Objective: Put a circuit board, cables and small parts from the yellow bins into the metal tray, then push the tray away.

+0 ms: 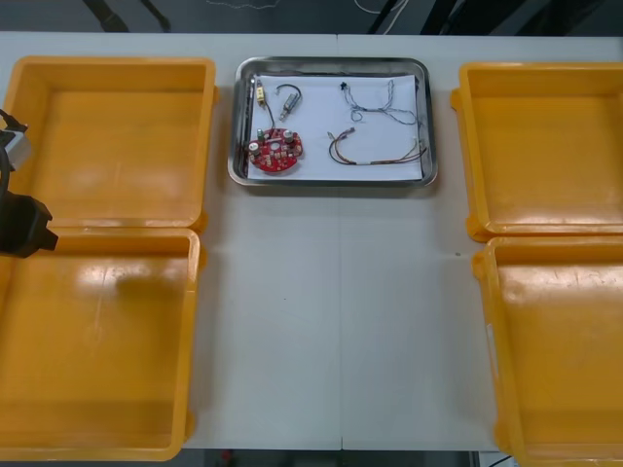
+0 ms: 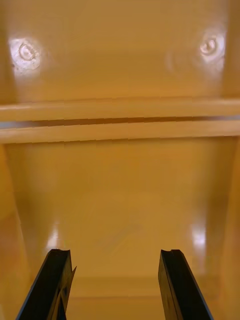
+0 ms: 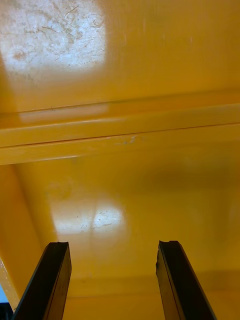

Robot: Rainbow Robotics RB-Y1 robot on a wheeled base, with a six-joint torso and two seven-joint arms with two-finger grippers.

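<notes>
The tray (image 1: 429, 117) sat at the far middle of the bench (image 1: 341, 311), between the left bins (image 1: 107, 126) and right bins (image 1: 545, 136). In it the board (image 1: 276, 152) lay near left, with small parts (image 1: 261, 94) and a black cable (image 1: 289, 93) beyond it. A blue-white cable (image 1: 382, 102) lay far right, a red-yellow cable (image 1: 375, 151) nearer. The left gripper (image 3: 112, 245) hung over one of the left bins, fingers (image 3: 50, 280) apart, nothing between them. The right gripper (image 2: 115, 252) hung over one of the right bins, fingers (image 2: 182, 285) likewise spread and bare
</notes>
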